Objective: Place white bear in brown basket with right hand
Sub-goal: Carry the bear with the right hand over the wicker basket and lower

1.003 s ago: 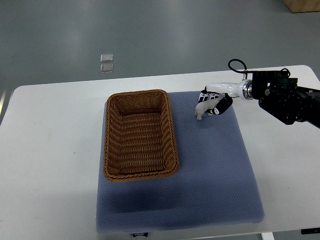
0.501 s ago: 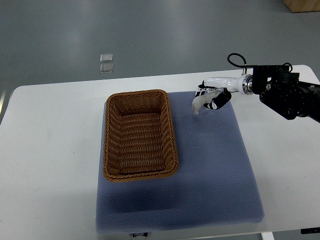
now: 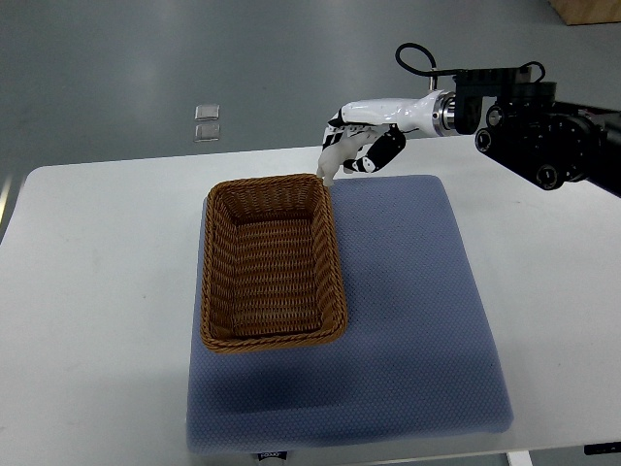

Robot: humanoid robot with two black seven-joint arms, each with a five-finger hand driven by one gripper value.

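The right hand is gripping the white bear in curled fingers, holding it in the air just past the far right corner of the brown basket. The bear is hanging from the hand, its lower end pointing down at the basket's rim there. The basket is sitting on the left part of a blue mat, which is lying on the white table.
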